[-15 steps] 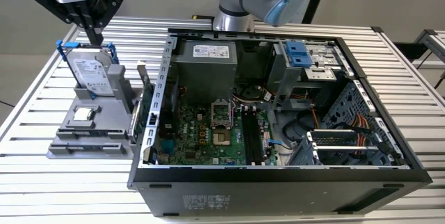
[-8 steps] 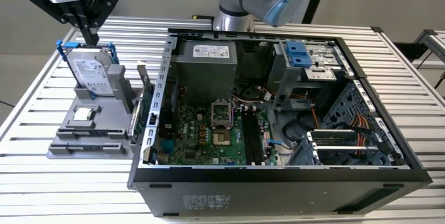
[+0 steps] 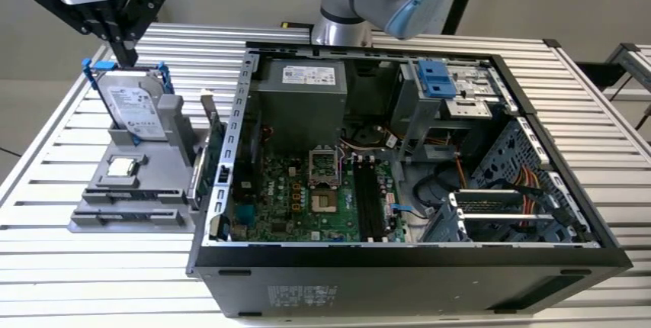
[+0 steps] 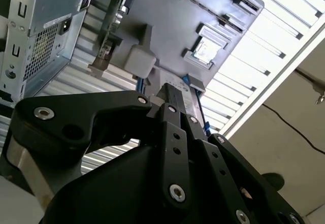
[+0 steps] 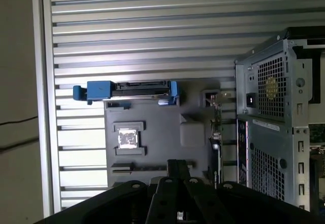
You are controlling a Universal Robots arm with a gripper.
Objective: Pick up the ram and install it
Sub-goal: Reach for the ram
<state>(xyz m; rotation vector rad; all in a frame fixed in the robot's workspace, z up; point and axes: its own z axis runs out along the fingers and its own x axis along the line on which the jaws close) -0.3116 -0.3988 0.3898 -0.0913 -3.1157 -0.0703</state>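
A slatted metal table (image 3: 61, 114) stood before a plain pale wall. It carried an open computer case (image 3: 407, 274) and, towards the table's edge at the exterior view's left, a grey fixture (image 3: 112, 223). The gripper (image 3: 126, 57) of the single arm hung over the fixture's far end, fingers drawn together with nothing visible between them, just above the upright hard drive (image 3: 133, 103). The ram (image 5: 133, 170) was hard to make out. I judged it to be one of the thin strips seated in the long grooves at the fixture's near edge, below the gripper and beyond the processor chip (image 3: 122, 166) that lay between. Its long axis ran parallel to the drive's top edge and crosswise to the long black slots (image 3: 368, 198) on the motherboard (image 3: 295, 206), which lay well apart inside the case. I counted one drive, one chip, two strips and one green card (image 3: 213, 179) standing at the fixture's case-side edge. The number of slots I could not tell.
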